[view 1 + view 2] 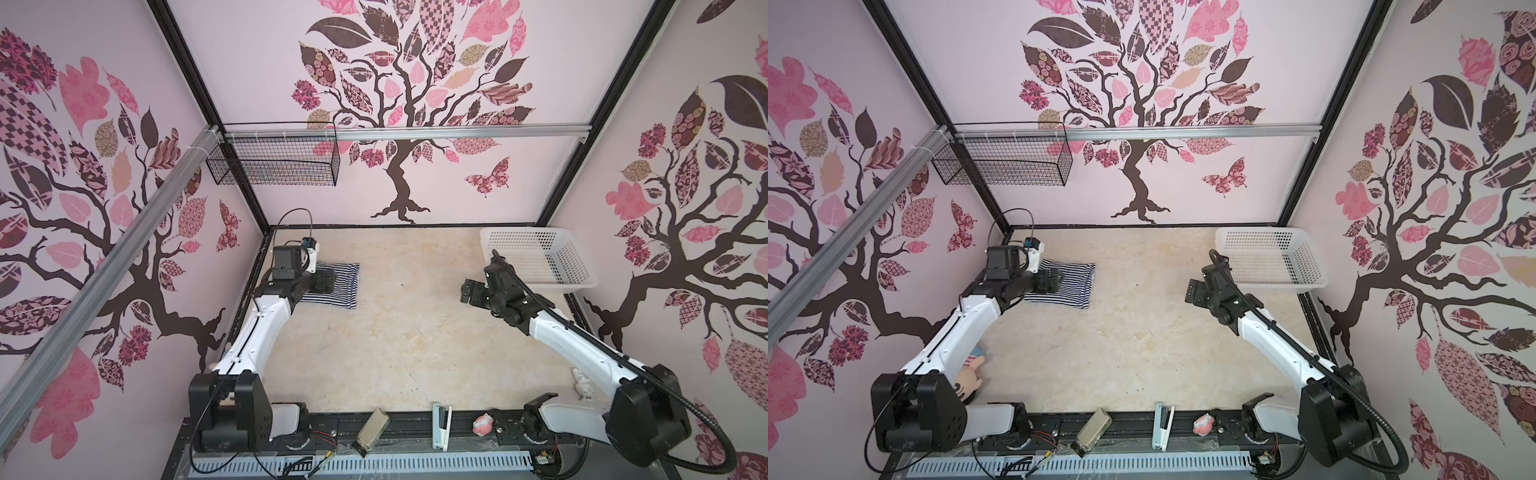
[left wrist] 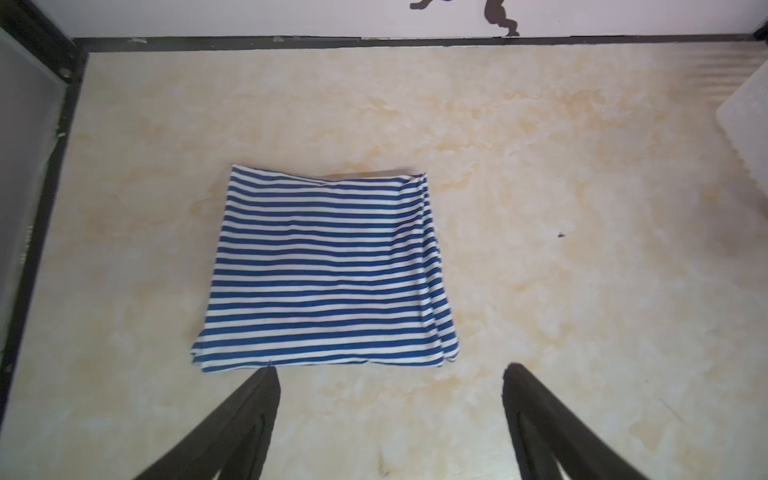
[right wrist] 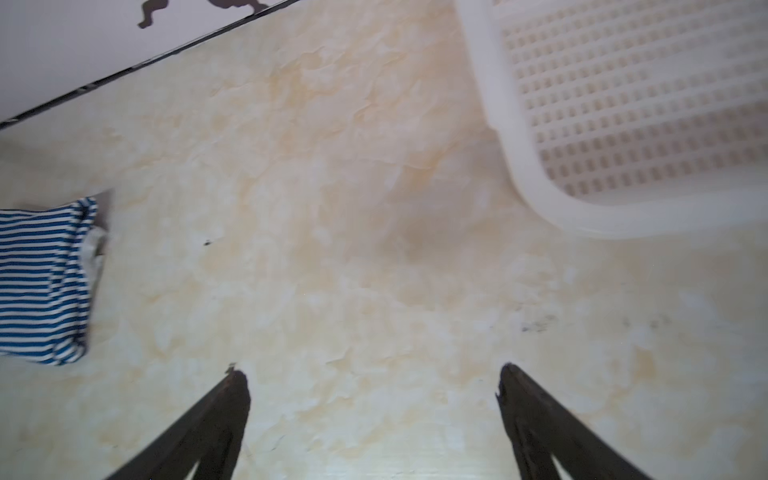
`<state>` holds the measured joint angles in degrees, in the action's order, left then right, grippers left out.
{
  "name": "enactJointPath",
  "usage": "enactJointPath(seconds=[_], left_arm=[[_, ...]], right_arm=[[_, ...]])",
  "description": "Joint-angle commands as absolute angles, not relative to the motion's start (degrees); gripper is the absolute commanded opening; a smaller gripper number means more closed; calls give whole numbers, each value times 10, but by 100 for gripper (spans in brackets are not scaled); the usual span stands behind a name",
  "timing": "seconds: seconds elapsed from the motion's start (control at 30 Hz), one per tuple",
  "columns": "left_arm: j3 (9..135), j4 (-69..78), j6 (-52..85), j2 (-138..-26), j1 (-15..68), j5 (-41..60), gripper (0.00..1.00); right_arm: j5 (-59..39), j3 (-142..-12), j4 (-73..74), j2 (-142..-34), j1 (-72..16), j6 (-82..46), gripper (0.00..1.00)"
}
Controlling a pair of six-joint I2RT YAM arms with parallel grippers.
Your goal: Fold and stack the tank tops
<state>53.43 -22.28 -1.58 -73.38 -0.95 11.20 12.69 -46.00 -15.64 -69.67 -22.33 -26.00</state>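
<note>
Navy-and-white stripes mark the soft tank top [image 1: 341, 286] [image 1: 1079, 287], which you will find folded into a flat rectangle at the far left of the mottled beige table [image 1: 407, 332], near the back wall. Your left gripper [image 1: 327, 279] [image 1: 1052, 281] sits over the top's left part in both top views. In the left wrist view its black fingers [image 2: 253, 411] are spread wide with nothing between them. One tip lines up with the near edge of the fabric [image 2: 328, 266], though you cannot tell whether it touches.

Across the bare middle of the table, your right gripper [image 1: 471, 291] [image 1: 1195, 289] is well apart from the top. The right wrist view shows it [image 3: 372, 370] wide open and empty over bare tabletop, with the striped fabric [image 3: 41, 282] off at the edge of that picture. Just beside it, in the far right corner, stands the white perforated plastic basket [image 1: 577, 286] [image 1: 1279, 287] [image 3: 519, 166].
</note>
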Motion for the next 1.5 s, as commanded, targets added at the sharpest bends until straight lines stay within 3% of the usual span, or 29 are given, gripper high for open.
enactJointPath(seconds=[0.0,0.17,0.37,0.57,0.9,1.1,1.47], left_arm=[[437,-94,12,-709,-19,109,97],[330,54,6,-690,-20,81,97],[299,116,7,-673,-20,83,97],[244,204,-15,-680,-25,98,97],[248,292,10,-763,-50,78,97],[278,325,22,-824,-59,86,97],[194,531,1,-869,-54,121,97]], right_arm=[[252,-421,-89,-668,-224,-183,95],[326,-342,36,-662,-222,-139,92],[327,-322,53,-652,-221,-131,92],[289,-246,150,-558,-221,-89,92],[331,-224,158,-500,-218,-88,95],[371,-228,157,-501,-206,-98,100],[362,-198,289,-596,-192,-78,100]])
